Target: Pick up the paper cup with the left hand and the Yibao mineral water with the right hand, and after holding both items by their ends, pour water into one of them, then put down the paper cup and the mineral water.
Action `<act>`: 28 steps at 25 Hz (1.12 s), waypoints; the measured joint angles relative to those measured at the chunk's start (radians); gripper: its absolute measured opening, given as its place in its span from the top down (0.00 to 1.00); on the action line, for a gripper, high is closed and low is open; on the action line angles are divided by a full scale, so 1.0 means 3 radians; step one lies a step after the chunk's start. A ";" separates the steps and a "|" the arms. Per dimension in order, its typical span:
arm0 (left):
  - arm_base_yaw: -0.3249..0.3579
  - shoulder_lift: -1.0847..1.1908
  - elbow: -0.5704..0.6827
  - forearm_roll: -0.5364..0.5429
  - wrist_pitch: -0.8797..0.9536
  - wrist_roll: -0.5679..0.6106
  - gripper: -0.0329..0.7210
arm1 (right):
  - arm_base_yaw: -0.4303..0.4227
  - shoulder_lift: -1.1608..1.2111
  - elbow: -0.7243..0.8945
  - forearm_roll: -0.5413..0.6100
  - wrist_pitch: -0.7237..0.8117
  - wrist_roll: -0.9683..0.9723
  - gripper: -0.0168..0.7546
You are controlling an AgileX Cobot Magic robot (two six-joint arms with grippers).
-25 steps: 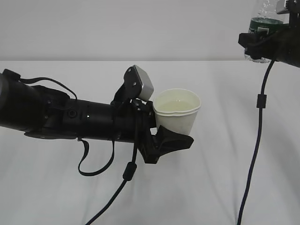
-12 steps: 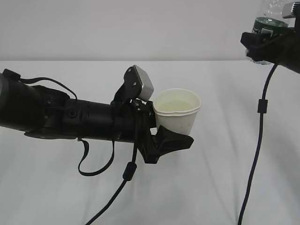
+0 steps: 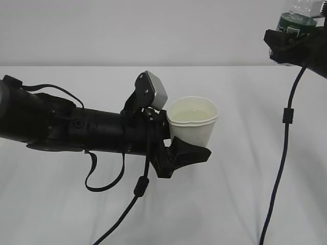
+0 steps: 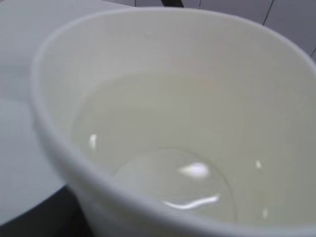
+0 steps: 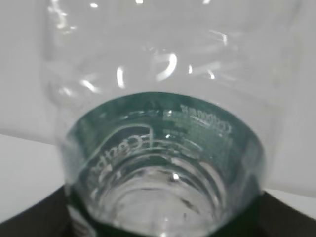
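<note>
- Rising since earlier, the Yibao mineral water (image 3: 295, 19) sits top right in the right hand (image 3: 294, 43) fingers.
- Left hand (image 3: 188, 153) fingers hold the water-filled paper cup (image 3: 192, 125) above the desk (image 3: 230, 204).
- Lower both level and slowly.

Left hand (image 3: 186, 153) reaches in from the left, jaws closed around the base of the paper cup (image 3: 192, 122), held upright above the white table (image 3: 230, 204); pale liquid sits inside. At top right, the right hand (image 3: 286, 43) grips the Yibao mineral water (image 3: 296, 18) at its green label, well apart from the cup.
</note>
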 joint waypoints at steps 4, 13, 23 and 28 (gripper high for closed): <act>0.0000 0.0000 0.0000 0.0000 0.0000 0.0000 0.35 | 0.0000 0.0000 0.0125 0.0200 -0.0180 -0.0121 0.41; 0.0000 0.0000 0.0000 0.0000 0.0000 0.0000 0.35 | 0.0000 0.0000 0.0490 0.0656 -0.0567 -0.0410 0.41; 0.0000 0.0000 0.0000 0.0000 0.0000 0.0000 0.35 | 0.0000 0.0000 0.0525 0.0717 -0.0596 -0.0642 0.41; 0.0000 0.0000 0.0000 0.0000 0.0000 0.0000 0.35 | 0.0000 0.0000 0.0525 0.0738 -0.0596 -0.0692 0.41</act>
